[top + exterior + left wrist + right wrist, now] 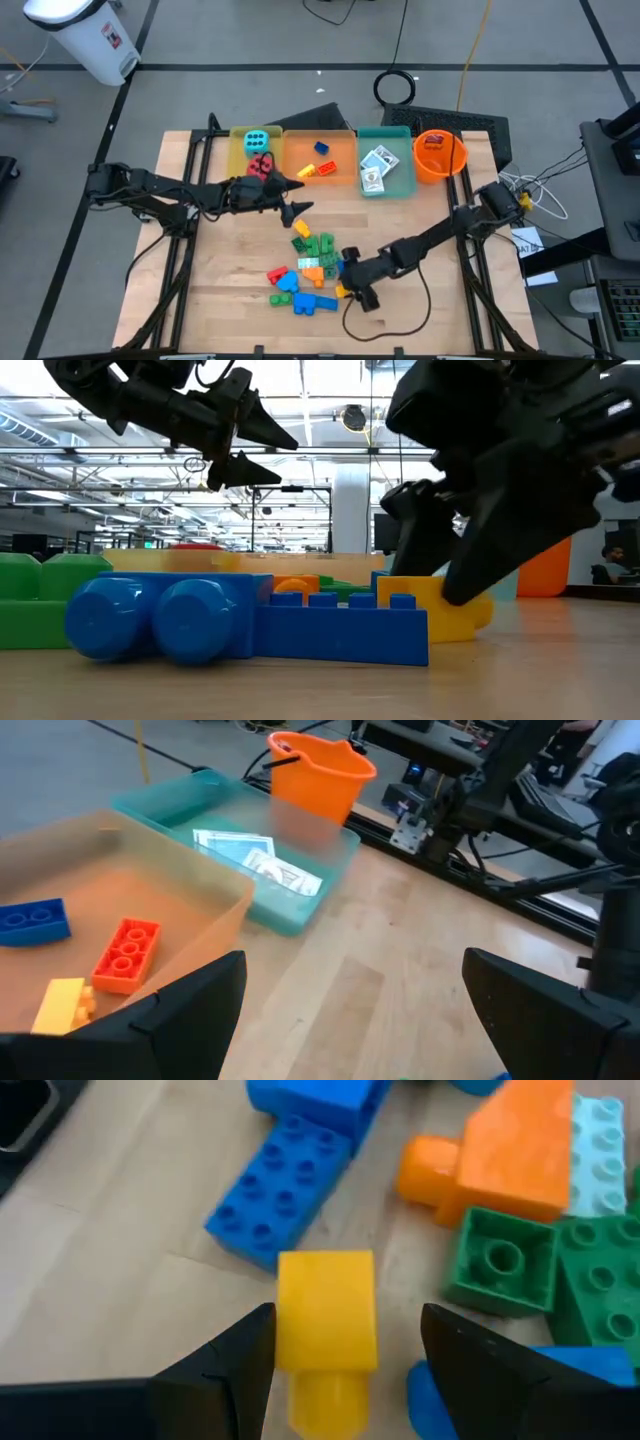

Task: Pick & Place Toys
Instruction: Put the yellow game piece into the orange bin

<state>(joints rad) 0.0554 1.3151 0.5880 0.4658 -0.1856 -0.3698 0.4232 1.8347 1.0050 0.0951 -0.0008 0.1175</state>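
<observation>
We see the cyan die (256, 140) with black dots at twelve o'clock of the red die (261, 165), both in the far-left tray. Three small bricks lie in the next tray: a blue one (33, 919), a red one (126, 954) and a yellow one (63, 1005). White card packs (376, 166) sit in the tray to its three o'clock. The loose brick pile (308, 270) lies mid-table, a yellow brick (325, 1325) at its three o'clock edge.

Wooden table (240, 290): three trays (320, 160), orange bucket (438, 155), scattered bricks (310, 270).
</observation>
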